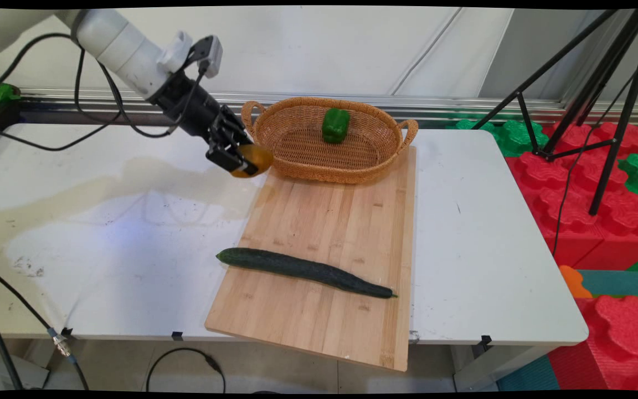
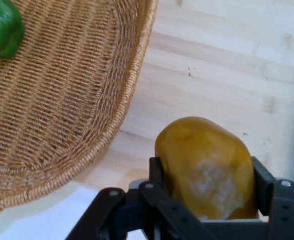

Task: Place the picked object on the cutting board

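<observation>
While the arm reaches in from the upper left, its tool [image 1: 240,159] is clamped on a yellow pepper [image 1: 253,159], one finger pressed on each side of it; the hand view shows the pepper [image 2: 204,167] wedged between the black fingers [image 2: 264,182], its rounded end sticking out past them. Pepper and tool hang in the air just beside the left end of a wicker basket [image 1: 297,160], close to the rim and near the left handle, over the far left corner of a wooden cutting board [image 1: 341,221]. Inside the basket lies a green pepper [image 1: 335,125], towards its far side. The basket sits on the far end of the board, and a long dark cucumber [image 1: 303,271] lies slantwise across the near part, well apart from the tool. Between basket and cucumber the board is bare. The white tabletop [image 1: 103,221] spreads wide to the left of the board, stained and scuffed, and a narrower strip runs along the right. The board's near end overhangs the tabletop's front edge.
</observation>
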You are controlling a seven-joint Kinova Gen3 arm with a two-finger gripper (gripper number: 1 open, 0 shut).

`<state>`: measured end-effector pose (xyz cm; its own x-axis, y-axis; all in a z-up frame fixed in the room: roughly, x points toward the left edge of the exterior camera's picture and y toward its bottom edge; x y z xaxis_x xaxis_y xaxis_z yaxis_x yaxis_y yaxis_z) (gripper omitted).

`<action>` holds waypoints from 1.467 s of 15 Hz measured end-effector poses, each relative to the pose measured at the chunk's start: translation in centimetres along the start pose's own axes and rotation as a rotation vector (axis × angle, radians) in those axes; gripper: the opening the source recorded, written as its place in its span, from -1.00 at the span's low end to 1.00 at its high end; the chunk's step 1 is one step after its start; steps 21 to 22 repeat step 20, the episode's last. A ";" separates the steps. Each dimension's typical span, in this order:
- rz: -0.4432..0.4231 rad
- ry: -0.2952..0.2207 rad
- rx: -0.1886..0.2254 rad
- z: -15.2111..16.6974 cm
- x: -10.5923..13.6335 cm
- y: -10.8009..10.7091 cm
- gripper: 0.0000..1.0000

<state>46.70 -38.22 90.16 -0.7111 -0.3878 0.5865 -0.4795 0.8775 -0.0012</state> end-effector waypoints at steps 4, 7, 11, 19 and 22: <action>-0.002 -0.017 0.003 2.6 -0.7 0.0 -1.00; 0.002 -0.032 0.006 5.6 -0.6 -0.4 -1.00; -0.004 -0.052 0.002 9.2 -0.5 -0.7 -1.00; -0.040 -0.046 -0.004 12.2 -0.7 -0.6 1.00; -0.043 -0.042 -0.005 12.1 -0.7 -0.6 1.00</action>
